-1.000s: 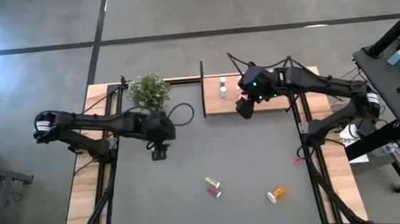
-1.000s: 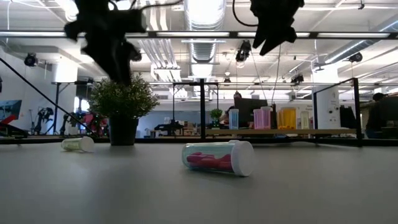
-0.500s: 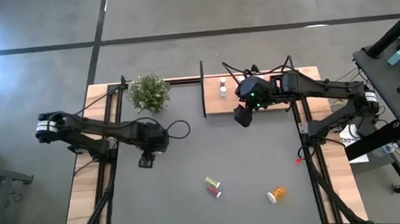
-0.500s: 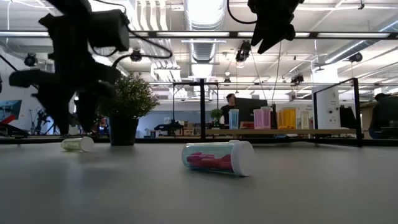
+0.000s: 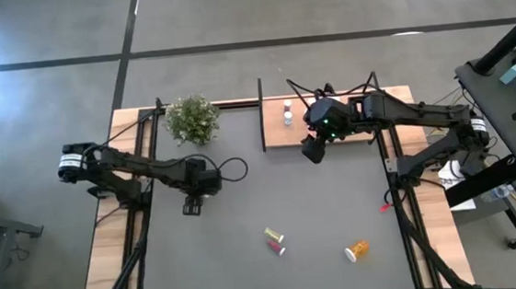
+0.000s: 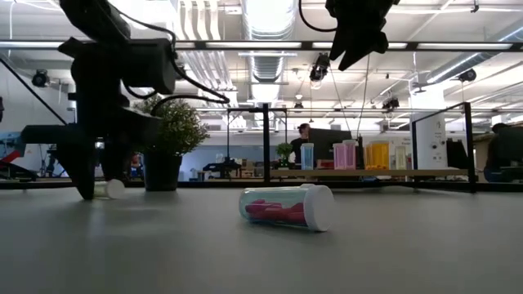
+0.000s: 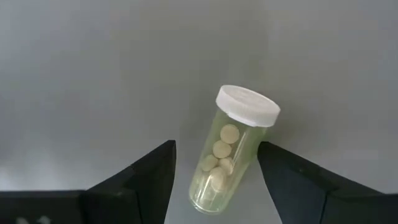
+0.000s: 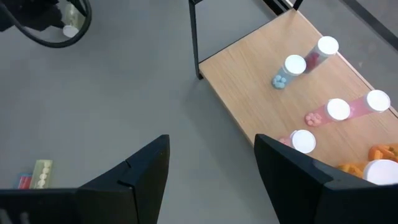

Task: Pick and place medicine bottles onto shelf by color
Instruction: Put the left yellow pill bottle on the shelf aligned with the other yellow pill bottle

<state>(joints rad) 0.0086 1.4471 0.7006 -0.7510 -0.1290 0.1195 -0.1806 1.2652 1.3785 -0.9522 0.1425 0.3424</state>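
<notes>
Left claw [image 7: 214,177] down at left centre of the counter [image 5: 250,274], spread astride a lying yellow-green bottle [image 7: 231,151], presumably to pinch it. Right claw [image 8: 211,168] spread and empty beside the shelf [image 5: 276,136], upper centre, apparently waiting.

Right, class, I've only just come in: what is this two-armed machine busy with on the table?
It is sorting medicine bottles onto a wooden shelf. The left claw is down over a yellow-green pill bottle lying on the dark table, open fingers either side, not yet gripping. The right claw hangs open and empty at the shelf's edge, where several pink bottles and others already stand. A pink bottle, a yellow-green bottle and an orange bottle lie on the table.
</notes>
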